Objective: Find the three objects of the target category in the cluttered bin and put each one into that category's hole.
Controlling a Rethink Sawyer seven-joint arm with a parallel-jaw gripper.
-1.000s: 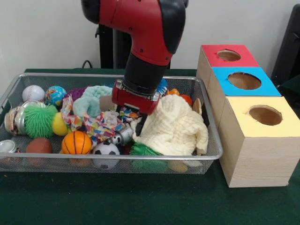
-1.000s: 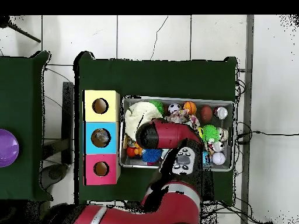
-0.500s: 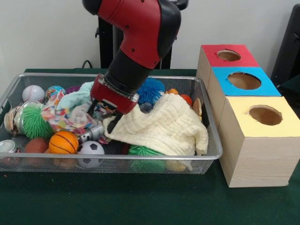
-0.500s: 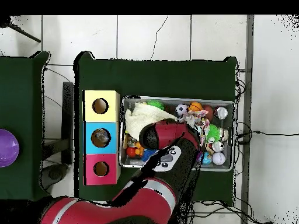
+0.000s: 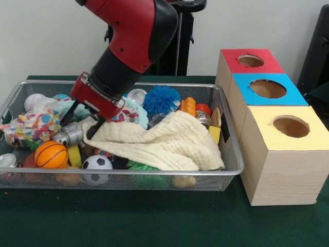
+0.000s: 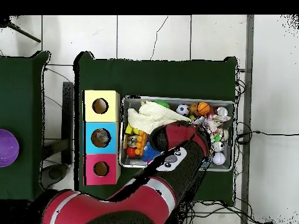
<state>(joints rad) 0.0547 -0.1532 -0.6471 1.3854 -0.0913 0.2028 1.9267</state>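
Observation:
My gripper (image 5: 83,123) is low in the left half of the wire bin (image 5: 154,175), open at a corner of the cream knitted cloth (image 5: 164,144). The cloth stretches from the fingers to the bin's right end and covers several toys. A silver can (image 5: 69,136) lies between the open fingers. Around them are a basketball (image 5: 50,154), a soccer ball (image 5: 96,163), a confetti-patterned cloth (image 5: 31,125), a baseball (image 5: 33,100) and a blue spiky ball (image 5: 161,100). In the overhead view the arm (image 6: 175,146) hides the gripper, and the cream cloth (image 6: 150,116) shows beside it.
Three wooden boxes with round holes stand right of the bin: red-topped (image 5: 231,56), blue-topped (image 5: 247,98), yellow-topped (image 5: 267,170). An orange toy (image 5: 187,106) and a small can lie against the bin's far right wall. A green spiky ball (image 5: 141,167) peeks from under the cloth.
The gripper swept left across the bin, pulling the cream cloth flat and long. The balls and the confetti cloth were pushed left, and the blue spiky ball and orange toy were uncovered.

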